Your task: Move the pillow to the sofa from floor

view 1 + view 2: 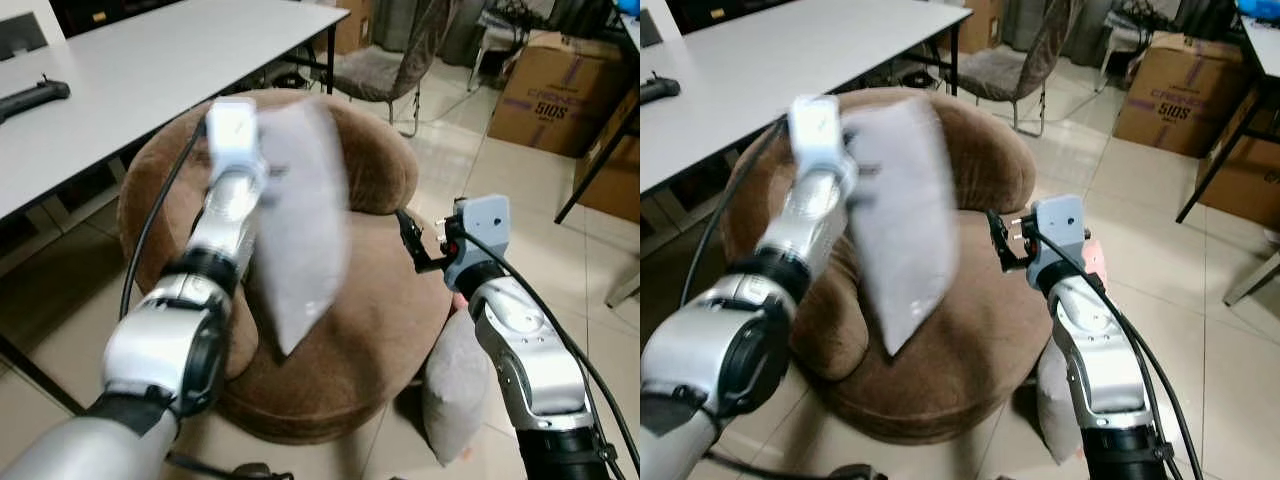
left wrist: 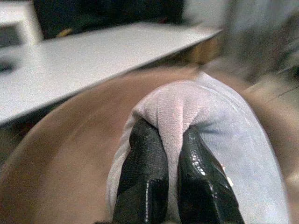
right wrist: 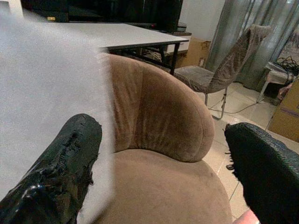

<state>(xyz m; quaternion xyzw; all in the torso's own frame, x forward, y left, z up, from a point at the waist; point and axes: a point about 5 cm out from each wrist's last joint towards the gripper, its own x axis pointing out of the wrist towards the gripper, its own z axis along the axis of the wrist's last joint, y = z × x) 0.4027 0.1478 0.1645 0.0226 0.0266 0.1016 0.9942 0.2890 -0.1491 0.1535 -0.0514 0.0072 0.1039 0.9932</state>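
Observation:
A grey pillow [image 1: 300,220] hangs blurred above the seat of the round brown sofa chair [image 1: 375,330]. My left gripper [image 2: 168,135] is shut on a fold at the pillow's upper edge, with the silver left arm [image 1: 215,250] reaching up beside it. To the right of the pillow, over the seat's right side, my right gripper [image 1: 412,243] is open with nothing between its fingers [image 3: 70,154]. A second grey pillow [image 1: 455,385] leans on the floor against the sofa's right side, under my right arm.
A white table [image 1: 150,70] stands to the left behind the sofa, with a black object [image 1: 30,97] on it. A fabric chair [image 1: 390,60] and cardboard boxes [image 1: 550,95] stand at the back right. Tiled floor [image 1: 500,220] lies open to the right.

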